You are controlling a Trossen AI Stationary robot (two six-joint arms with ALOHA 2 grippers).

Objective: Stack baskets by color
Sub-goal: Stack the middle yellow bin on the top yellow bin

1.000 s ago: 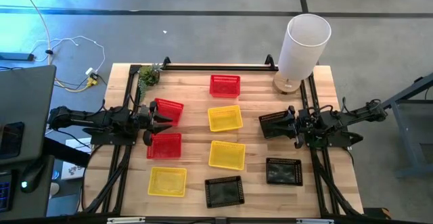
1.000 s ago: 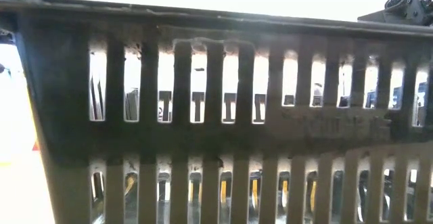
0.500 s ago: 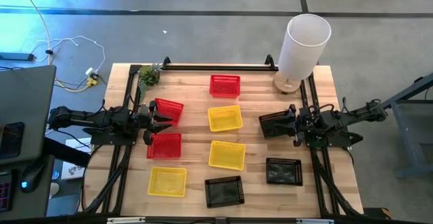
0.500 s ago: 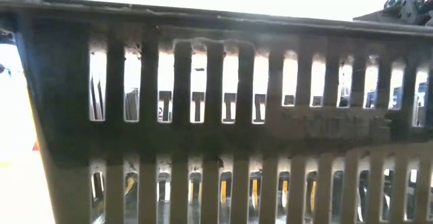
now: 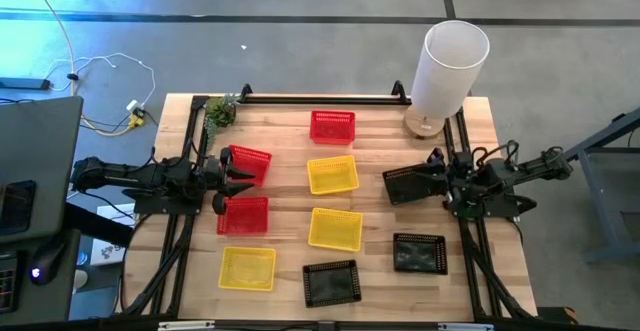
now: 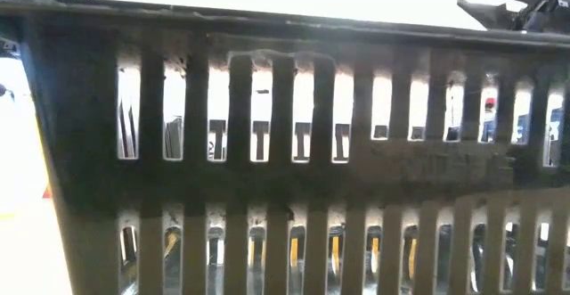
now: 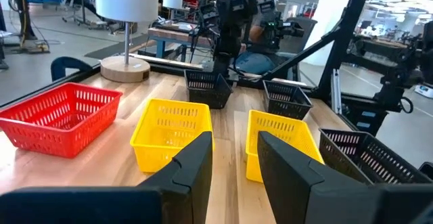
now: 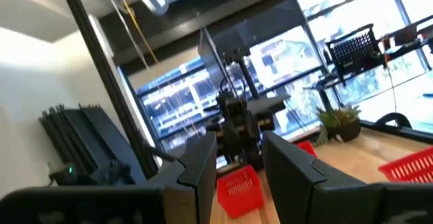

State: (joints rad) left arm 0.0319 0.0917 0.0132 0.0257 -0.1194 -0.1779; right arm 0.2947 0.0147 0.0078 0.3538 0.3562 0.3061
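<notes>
Seen from above, nine mesh baskets lie spread singly across the wooden counter (image 5: 380,141), none stacked on another. The three red baskets sit toward the left arm's side: one at the far middle (image 5: 332,126), one just beside the left pincer (image 5: 249,164) and one directly nearer than that pincer (image 5: 243,214). Two yellow baskets occupy the centre, one (image 5: 332,174) behind the other (image 5: 335,228), with the third yellow basket (image 5: 247,267) near the front left edge. A black basket (image 5: 330,282) rests at the front middle, a second black basket (image 5: 419,253) to its right, and the third black basket (image 5: 408,183) lies just beside the right pincer (image 5: 437,183); whether they touch cannot be told. The left pincer (image 5: 238,178) hovers between two red baskets, its fingers parted with nothing between them, as its wrist view confirms (image 7: 235,143). The right pincer (image 8: 238,146) likewise shows its fingers spread and empty, its wrist camera tilted up across the room toward the opposite arm. At counter level, the slatted wall of one black basket (image 6: 285,170) fills nearly the whole view. A tall white cylinder (image 5: 452,66) stands at the far right corner and a small green plant (image 5: 220,111) at the far left.
</notes>
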